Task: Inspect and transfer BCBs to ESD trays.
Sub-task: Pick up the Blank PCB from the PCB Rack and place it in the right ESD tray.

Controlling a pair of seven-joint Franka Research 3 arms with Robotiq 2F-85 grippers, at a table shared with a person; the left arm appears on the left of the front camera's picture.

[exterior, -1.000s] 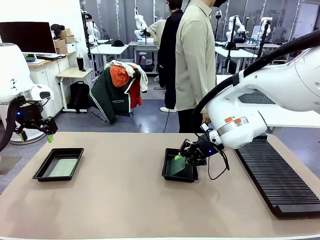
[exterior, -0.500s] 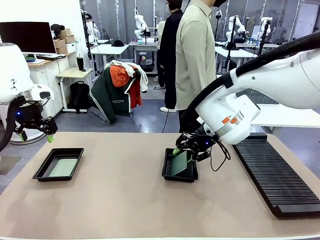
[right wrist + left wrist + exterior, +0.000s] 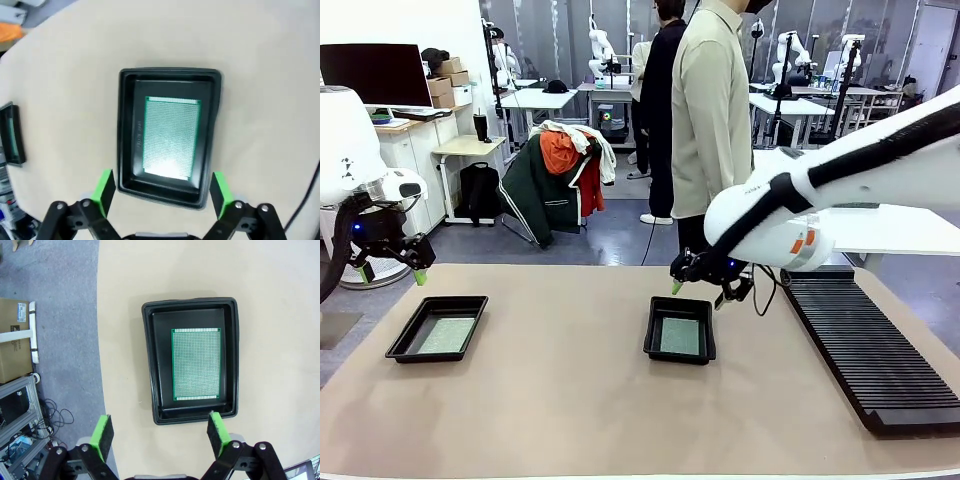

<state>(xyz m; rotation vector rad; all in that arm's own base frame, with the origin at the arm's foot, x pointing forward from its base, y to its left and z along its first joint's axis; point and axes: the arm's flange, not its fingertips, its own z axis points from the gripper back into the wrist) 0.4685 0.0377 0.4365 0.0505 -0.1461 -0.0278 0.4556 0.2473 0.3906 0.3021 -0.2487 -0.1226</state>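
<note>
Two black ESD trays sit on the table, each with one green BCB lying flat inside. The left tray holds a board; my left gripper hovers open above and to its left. In the left wrist view that tray and its board lie beyond my open left gripper. The middle tray holds a board; my right gripper hangs open just above its far edge. In the right wrist view, tray and board lie under my open right gripper.
A long black ribbed rack runs along the table's right side. A person in a pale shirt stands at the far edge behind the middle tray. The other tray shows at the right wrist view's left edge.
My right gripper opened and let go of the tilted board, which now lies flat in the middle tray. The gripper rose away from the tray. The left arm stayed still.
</note>
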